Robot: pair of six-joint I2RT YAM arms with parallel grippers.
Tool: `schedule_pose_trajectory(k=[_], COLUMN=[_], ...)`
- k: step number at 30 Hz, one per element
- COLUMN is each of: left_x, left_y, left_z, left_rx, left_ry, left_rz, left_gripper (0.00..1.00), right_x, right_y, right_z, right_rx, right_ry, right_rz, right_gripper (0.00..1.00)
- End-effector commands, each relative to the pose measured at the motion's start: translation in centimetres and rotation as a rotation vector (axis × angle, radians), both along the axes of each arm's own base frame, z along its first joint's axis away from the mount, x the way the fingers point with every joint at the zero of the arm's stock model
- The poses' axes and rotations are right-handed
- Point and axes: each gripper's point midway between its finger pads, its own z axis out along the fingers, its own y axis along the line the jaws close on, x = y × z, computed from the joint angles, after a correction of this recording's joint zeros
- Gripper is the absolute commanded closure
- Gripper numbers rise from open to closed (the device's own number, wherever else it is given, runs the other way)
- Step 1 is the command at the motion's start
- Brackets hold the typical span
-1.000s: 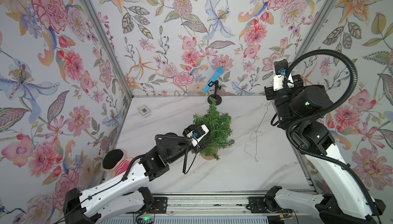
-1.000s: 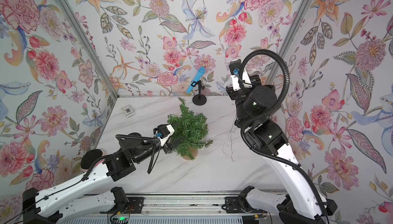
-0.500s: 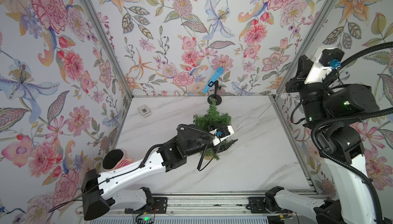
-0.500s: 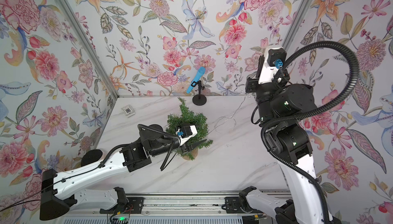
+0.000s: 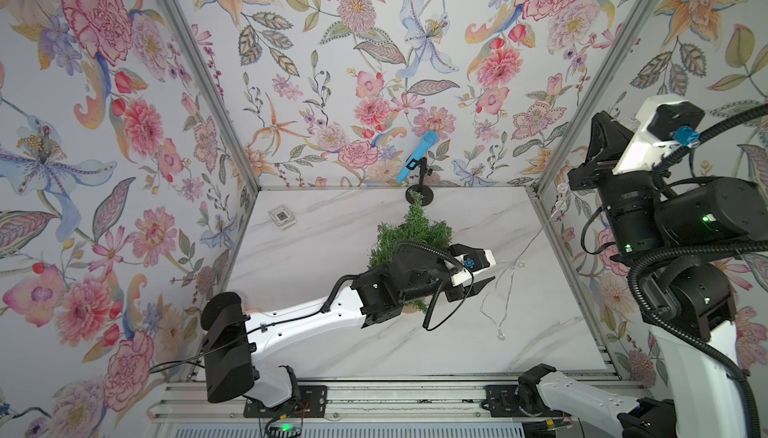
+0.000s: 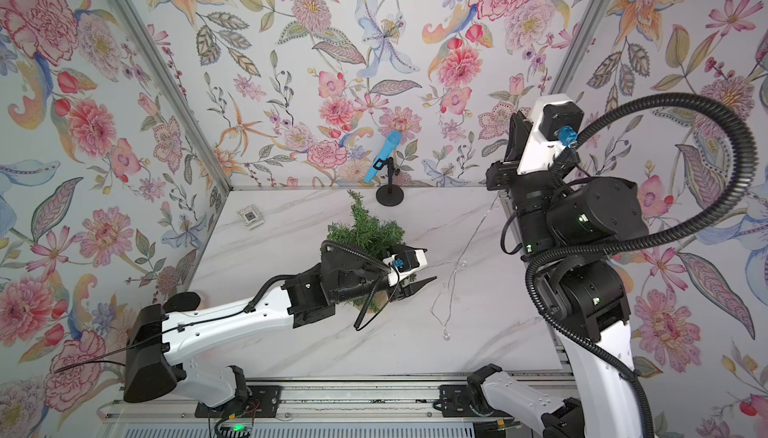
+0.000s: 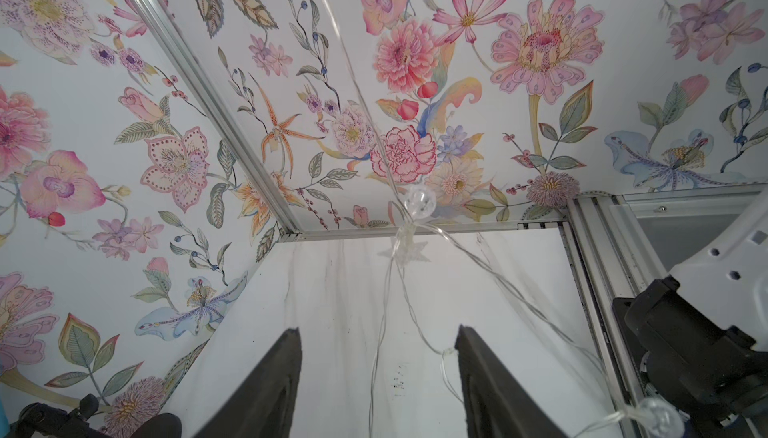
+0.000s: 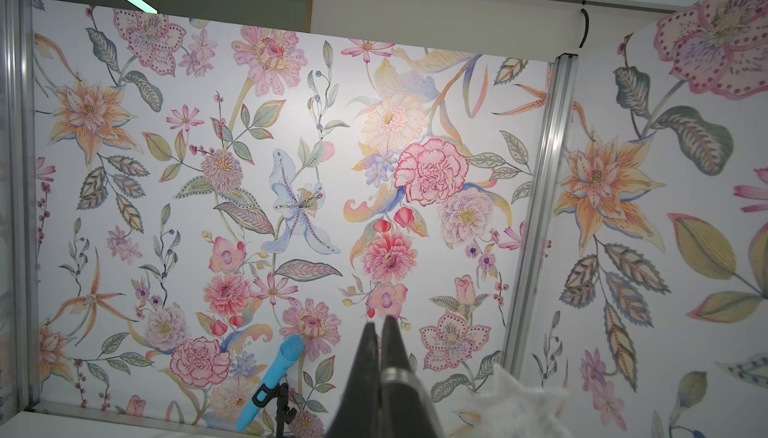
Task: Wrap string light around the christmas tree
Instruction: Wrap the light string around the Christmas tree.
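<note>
The green christmas tree stands mid-table in both top views, its lower part hidden under my left arm. My left gripper sits just right of the tree, raised and open. In the left wrist view, thin strands of the string light run between its fingers, and one strand touches the other finger. The string light loops on the table and rises toward the right wall. My right gripper is raised high by that wall and shut, with a silvery band of wire across one finger.
A blue microphone on a black stand is at the back wall, just behind the tree top. A small white square tag lies at the back left. Aluminium posts frame the floral walls. Clear bulbs hang on the wire.
My left arm has swung from the tree's left side across its front to its right side. My right arm has risen and moved toward the right wall, drawing the string light up.
</note>
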Motion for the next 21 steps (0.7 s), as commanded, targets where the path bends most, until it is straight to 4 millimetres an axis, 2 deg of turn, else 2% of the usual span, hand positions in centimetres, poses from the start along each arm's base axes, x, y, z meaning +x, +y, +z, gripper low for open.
schedule_pose_trajectory(k=[1, 6, 8, 12, 17, 20, 21], left_x=[0.8, 1.9, 3.1, 4.9, 5.3, 5.5, 5.6], left_y=[-0.3, -0.5, -0.8, -0.9, -1.3, -1.6, -1.7], left_z=[-0.2, -0.4, -1.6, -2.2, -2.2, -2.2, -2.3], left_rx=[0.026, 0.021, 0.04, 0.052, 0.055, 0.045, 0.045], left_ry=[-0.041, -0.07, -0.071, -0.07, -0.089, -0.102, -0.104], left_rz=[0.043, 0.088, 0.135, 0.204, 0.213, 0.217, 0.217], left_gripper=[0.39, 0.4, 0.4, 0.41, 0.42, 0.49, 0.58], right_x=[-1.2, -1.6, -1.8, -2.1, -2.1, -2.2, -2.1], right_y=[-0.1, 0.2, 0.2, 0.1, 0.1, 0.1, 0.1], right_z=[0.4, 0.4, 0.6, 0.9, 0.7, 0.7, 0.5], right_rx=[0.043, 0.057, 0.061, 0.064, 0.057, 0.055, 0.055], right_ry=[-0.019, -0.023, -0.029, -0.036, -0.032, -0.03, -0.027], right_rz=[0.044, 0.08, 0.088, 0.088, 0.085, 0.089, 0.086], right_gripper=[1.0, 1.0, 1.0, 1.0, 1.0, 1.0, 1.0])
